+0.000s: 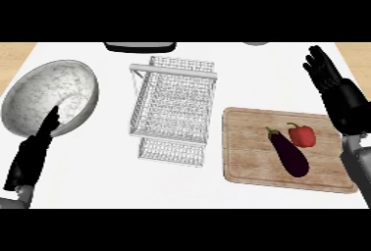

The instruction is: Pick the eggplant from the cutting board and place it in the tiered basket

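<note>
Wooden cutting board [250, 162], wire-mesh tiered basket [174, 110] (white), glossy eggplant [290, 154], speckled bowl [51, 95].

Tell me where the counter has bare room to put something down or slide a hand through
Bare counter runs along the near edge, left of the cutting board and below the tiered basket. A narrow lane lies between the basket and the bowl. The board's right half is crowded: eggplant and red pepper sit close, with the right hand beside.
</note>
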